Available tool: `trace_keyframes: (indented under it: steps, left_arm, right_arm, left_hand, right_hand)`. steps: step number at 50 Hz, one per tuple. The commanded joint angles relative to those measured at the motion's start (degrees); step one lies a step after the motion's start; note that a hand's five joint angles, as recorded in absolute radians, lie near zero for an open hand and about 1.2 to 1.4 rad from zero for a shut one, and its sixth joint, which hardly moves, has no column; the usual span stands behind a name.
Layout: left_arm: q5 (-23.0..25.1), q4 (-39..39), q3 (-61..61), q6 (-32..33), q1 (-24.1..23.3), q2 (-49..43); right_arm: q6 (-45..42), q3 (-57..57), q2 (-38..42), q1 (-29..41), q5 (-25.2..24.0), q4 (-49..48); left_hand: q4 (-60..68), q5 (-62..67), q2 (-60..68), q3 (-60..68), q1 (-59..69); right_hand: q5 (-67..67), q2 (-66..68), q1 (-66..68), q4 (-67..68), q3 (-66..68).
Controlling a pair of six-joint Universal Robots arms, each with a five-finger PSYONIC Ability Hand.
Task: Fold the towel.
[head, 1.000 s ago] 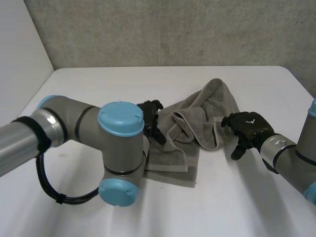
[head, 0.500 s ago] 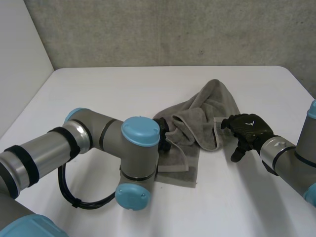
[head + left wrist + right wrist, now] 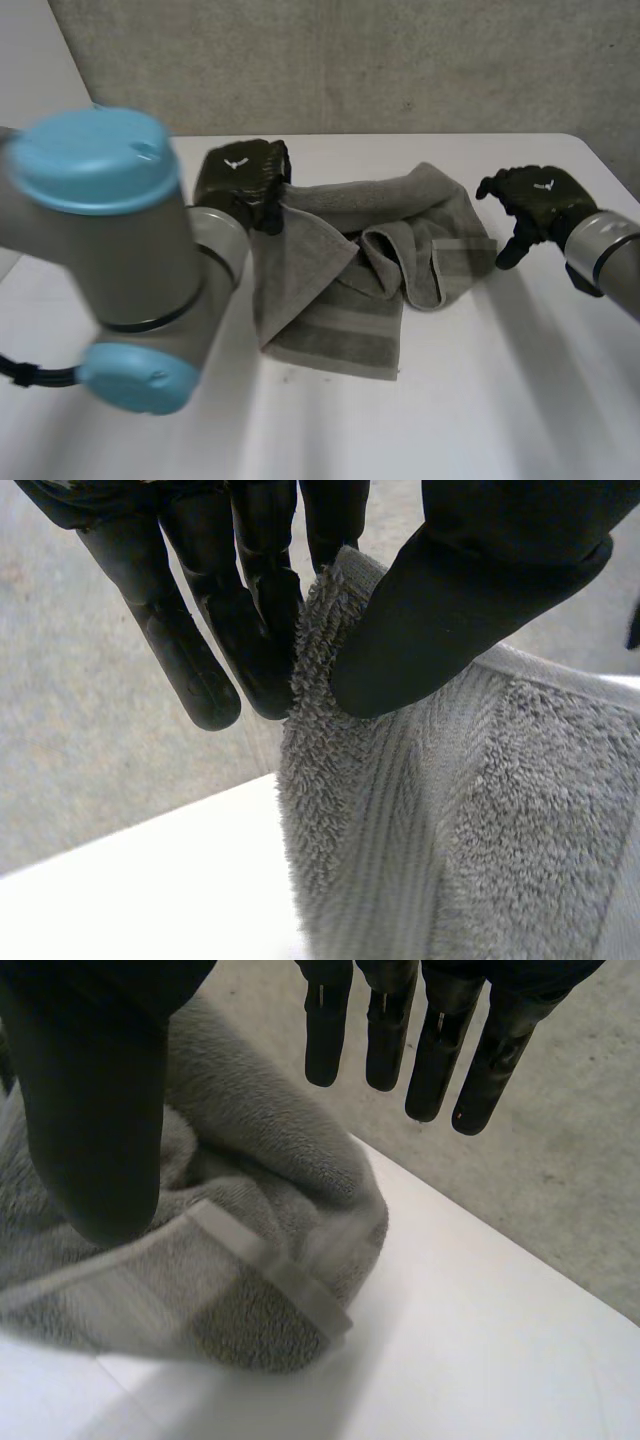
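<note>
Inspecting the grip first, we are finding the left robot hand [image 3: 240,178] pinching one corner of the grey towel [image 3: 330,300] between thumb and fingers, with that corner raised above the white surface [image 3: 480,400]. We are seeing the rest of the towel lying crumpled mid-surface, with a rolled fold and a turned hem bunched toward the right robot hand [image 3: 530,195]. That robot hand is hovering just beside the bunched end, fingers spread and thumb apart, holding nothing. We are judging the pinch shallow: only the corner's edge is sitting between the pads, so a hard pull is risking the terry slipping out. We are also flagging that, with the other end unheld, any drag is likely to be hauling the whole heap sideways instead of flattening it, and the trapped roll is threatening a crooked fold
</note>
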Motion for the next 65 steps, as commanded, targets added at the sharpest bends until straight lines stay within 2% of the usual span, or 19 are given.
trace_keyframes:
  steps: [1, 3, 15, 22, 32, 34, 36, 38, 41, 42, 43, 44, 45, 47, 49, 53, 56, 58, 65]
  left_arm:
    - [3.4, -4.4, -4.2, 6.2, 0.2, 10.6]
    - [3.5, -4.7, -4.7, 6.4, 0.2, 12.8]
    - [3.5, -6.5, -10.1, 6.4, -0.7, 25.7]
    - [3.5, -6.5, -13.7, 6.3, -1.7, 29.4]
    - [3.6, -6.3, -16.4, 6.3, -1.7, 32.0]
    - [3.5, -6.3, -16.5, 6.3, -1.3, 32.0]
    - [3.6, -6.2, -16.5, 6.3, -1.1, 31.9]
    - [3.6, -6.0, -16.5, 6.3, -0.9, 31.8]
    - [3.9, -5.4, -15.9, 6.4, 0.5, 31.2]
    - [4.3, -4.3, -15.2, 6.5, 2.0, 30.8]
    - [4.3, -4.3, -15.2, 6.5, 2.0, 30.8]
    - [4.9, -2.5, -14.4, 6.5, 4.3, 29.8]
    - [5.9, -0.3, -13.2, 6.6, 6.8, 28.5]
    - [6.9, 2.3, -12.0, 6.6, 9.1, 26.9]
    - [8.3, 5.1, -10.4, 6.5, 11.3, 25.2]
    - [10.7, 15.8, -5.4, 6.2, 15.7, 19.5]
    - [11.2, 22.4, -4.2, 6.5, 15.8, 16.5]
    - [11.4, 25.2, -4.2, 6.5, 15.9, 14.9]
    - [14.4, 28.8, -7.5, 6.5, 16.3, 6.9]
  right_arm:
    - [0.6, -9.5, 2.2, -0.2, -8.2, 10.8]
    - [0.8, -14.9, 6.0, 0.5, -10.6, 12.9]
    - [1.7, -29.1, 21.5, 8.8, -12.5, 12.6]
    - [1.9, -36.1, 31.5, 13.3, -17.8, 12.3]
    - [4.4, -40.5, 37.2, 18.5, -16.7, 6.6]
    - [5.2, -40.7, 37.5, 19.1, -16.0, 5.0]
    - [6.6, -42.0, 37.9, 19.4, -15.1, 2.3]
    - [6.9, -43.7, 37.9, 19.4, -14.2, 1.3]
    - [6.9, -48.1, 36.7, 19.4, -7.4, -1.2]
    - [6.9, -48.1, 36.7, 19.4, -7.4, -1.2]
    - [6.3, -50.2, 34.9, 19.2, -2.5, -3.1]
    - [6.4, -51.7, 31.9, 18.8, 1.9, -5.6]
    - [6.4, -51.7, 31.9, 18.8, 1.9, -5.6]
    - [5.9, -51.0, 24.3, 16.6, 8.3, -12.0]
    - [5.9, -48.7, 20.3, 15.3, 9.9, -15.6]
    - [5.7, -40.3, 11.7, 13.8, 10.8, -22.7]
    - [5.4, -31.2, 4.3, 13.6, 10.0, -26.5]
    - [4.3, -22.9, 0.1, 13.6, 8.2, -25.1]
    - [-1.6, -7.4, -2.3, 14.2, 3.9, -14.7]
  left_hand:
    - [10.3, 11.2, 10.3, 10.5, 12.7]
    - [10.3, 11.2, 10.3, 10.5, 12.7]
    - [10.3, 11.2, 10.3, 10.5, 12.7]
    - [10.3, 11.2, 10.3, 10.5, 12.7]
    - [10.3, 11.2, 10.3, 10.5, 12.7]
    - [10.3, 11.2, 10.3, 10.5, 12.7]
    - [10.3, 11.2, 10.3, 10.5, 12.7]
    - [10.3, 11.2, 10.3, 10.5, 12.7]
    - [10.3, 11.2, 10.3, 10.5, 12.7]
    - [10.3, 11.2, 10.3, 10.5, 12.7]
    - [10.3, 11.2, 10.3, 10.5, 12.7]
    - [10.3, 11.2, 10.3, 10.5, 12.7]
    - [10.3, 11.2, 10.3, 10.5, 12.7]
    - [10.3, 11.2, 10.3, 10.5, 12.7]
    - [10.3, 11.2, 10.3, 10.5, 12.7]
    - [10.3, 11.2, 10.3, 10.5, 12.7]
    - [10.3, 11.2, 10.3, 10.5, 12.7]
    - [10.3, 11.2, 10.3, 10.5, 12.7]
    - [10.3, 11.2, 10.3, 10.5, 12.7]
  right_hand:
    - [0.1, -2.0, 1.1, -0.3, -0.9]
    - [0.1, -2.0, 1.1, -0.3, -0.9]
    - [-0.4, -2.6, 0.6, -0.8, -1.4]
    - [-0.6, -2.7, 0.5, -0.9, -1.5]
    - [5.8, 3.7, 6.9, 5.4, 4.9]
    - [14.6, 12.4, 15.6, 14.2, 13.6]
    - [52.2, 50.1, 53.3, 51.8, 51.2]
    - [59.7, 57.5, 60.7, 59.3, 58.7]
    - [59.8, 57.6, 60.8, 59.4, 58.8]
    - [59.8, 57.6, 60.8, 59.4, 58.8]
    - [59.8, 57.6, 60.8, 59.4, 58.8]
    - [59.8, 57.6, 60.8, 59.4, 58.8]
    - [59.8, 57.6, 60.8, 59.4, 58.8]
    - [59.8, 57.6, 60.8, 59.4, 58.8]
    - [59.8, 57.6, 60.8, 59.4, 58.8]
    - [59.8, 57.6, 60.8, 59.4, 58.8]
    - [59.8, 57.6, 60.8, 59.4, 58.8]
    - [59.8, 57.6, 60.8, 59.4, 58.8]
    - [59.8, 57.6, 60.8, 59.4, 58.8]
